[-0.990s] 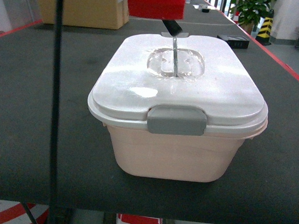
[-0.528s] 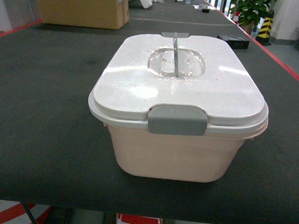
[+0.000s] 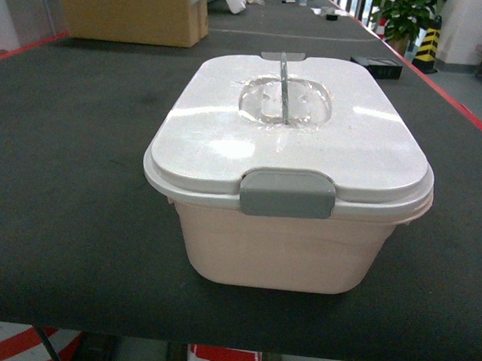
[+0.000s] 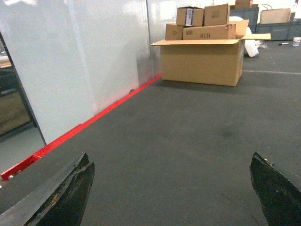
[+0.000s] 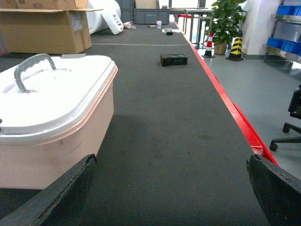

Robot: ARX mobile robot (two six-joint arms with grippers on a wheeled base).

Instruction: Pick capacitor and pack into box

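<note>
Dark grey matting (image 3: 75, 219) covers a long bench edged with a red strip (image 5: 235, 113). Glass partition (image 4: 70, 61) runs along the left side; a potted plant (image 5: 225, 19) and blue bins (image 5: 287, 9) stand past the right edge.

Box (image 3: 283, 232) sits on the mat at the middle of the head view, near the front edge. Pale pink tub, white lid (image 3: 227, 139) on and seated. Grey latch (image 3: 288, 193) on the near side lies flat against the rim. Grey handle (image 5: 30, 66) stands upright over the lid's recessed centre.

Capacitor: not seen in any view; cannot tell where it is.

Left gripper (image 4: 171, 188): jaws spread wide, nothing between them, only bare mat below. It faces a large cardboard carton (image 4: 202, 59) with smaller cartons stacked on top, well away.

Right gripper (image 5: 171, 188): jaws likewise spread wide and holding nothing. Box lies to its left, near the left finger (image 5: 51, 193) but whether touching, cannot tell. A small black case (image 5: 173, 60) lies farther along the mat, well apart from the box.

Neither arm shows in the head view.
</note>
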